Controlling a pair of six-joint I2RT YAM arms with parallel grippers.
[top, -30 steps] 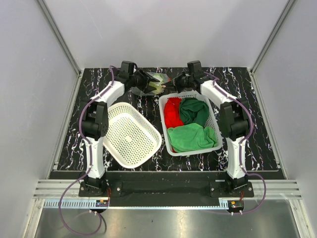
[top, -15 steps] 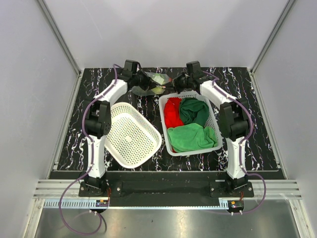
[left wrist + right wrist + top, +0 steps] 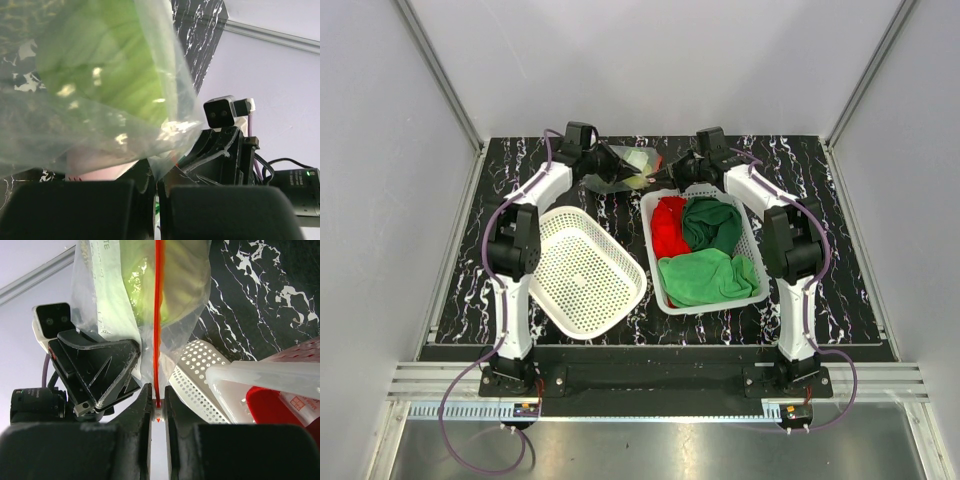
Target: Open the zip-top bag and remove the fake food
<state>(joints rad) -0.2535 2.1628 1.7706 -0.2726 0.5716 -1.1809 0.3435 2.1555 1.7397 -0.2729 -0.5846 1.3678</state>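
Note:
The clear zip-top bag (image 3: 628,168) hangs between my two grippers at the back of the table, above the black marble top. Pale yellow-green fake food (image 3: 638,160) shows inside it. My left gripper (image 3: 601,163) is shut on a corner of the bag's plastic (image 3: 165,150); the green fake food (image 3: 100,65) fills that view through the film. My right gripper (image 3: 670,170) is shut on the white slider (image 3: 158,413) at the end of the red zip strip (image 3: 158,315). The bag (image 3: 145,300) hangs above its fingers.
A white perforated basket (image 3: 585,272) lies empty front left. A second white basket (image 3: 752,240) on the right holds red and green cloths (image 3: 705,275). Its rim (image 3: 260,375) lies just in front of and below my right gripper. Grey walls close in the table.
My left gripper has shut on the bag's corner, and the bag still hangs between both grippers. My right grip has held.

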